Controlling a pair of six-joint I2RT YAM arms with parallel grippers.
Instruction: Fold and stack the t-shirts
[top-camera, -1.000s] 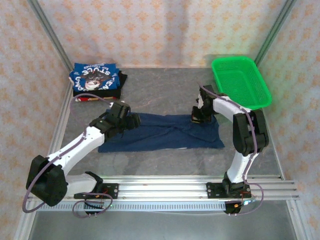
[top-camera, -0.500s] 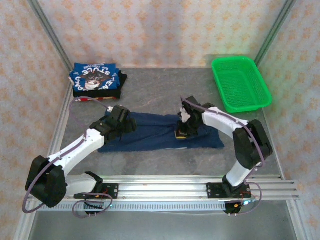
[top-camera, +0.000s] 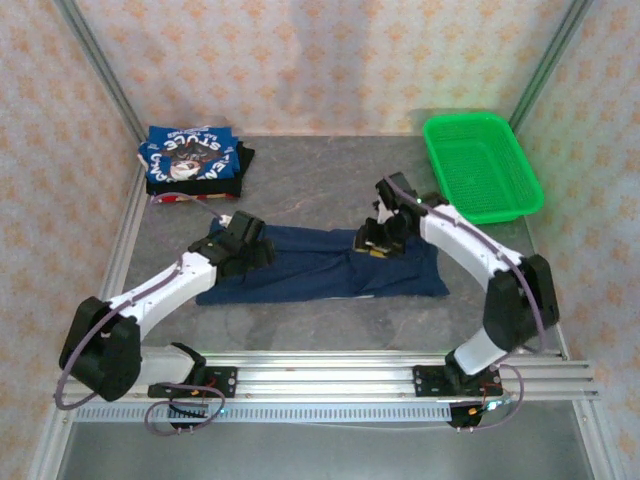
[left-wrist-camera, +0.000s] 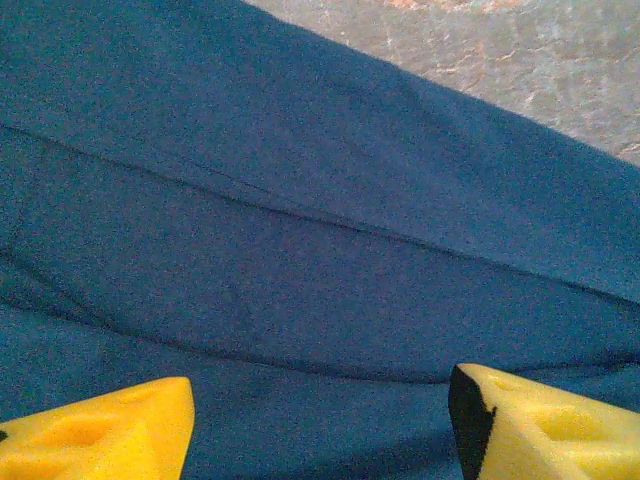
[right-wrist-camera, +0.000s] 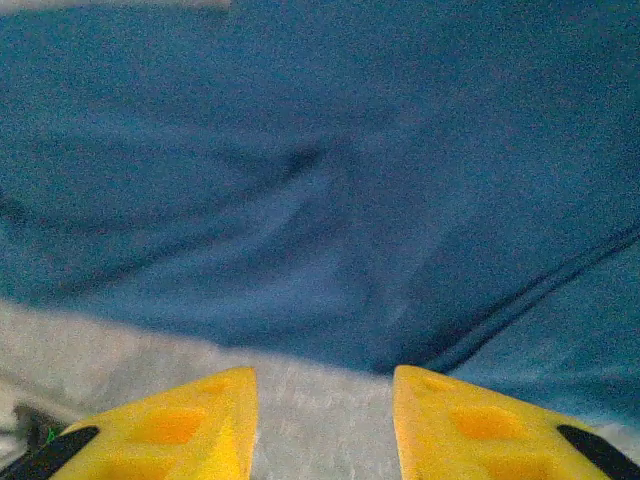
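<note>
Navy tee (top-camera: 320, 270), long axis L-R

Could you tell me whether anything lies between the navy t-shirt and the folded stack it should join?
Nothing visible does: bare table separates the navy t-shirt from the stack at the far left.

navy t-shirt (top-camera: 320, 265) lying flat in a long band mid-table, folded t-shirts (top-camera: 192, 160) stacked far left

The navy t-shirt (top-camera: 320, 270) is matt cloth, the tabletop (top-camera: 320, 180) mottled grey, the basket (top-camera: 480, 165) plastic mesh.
</note>
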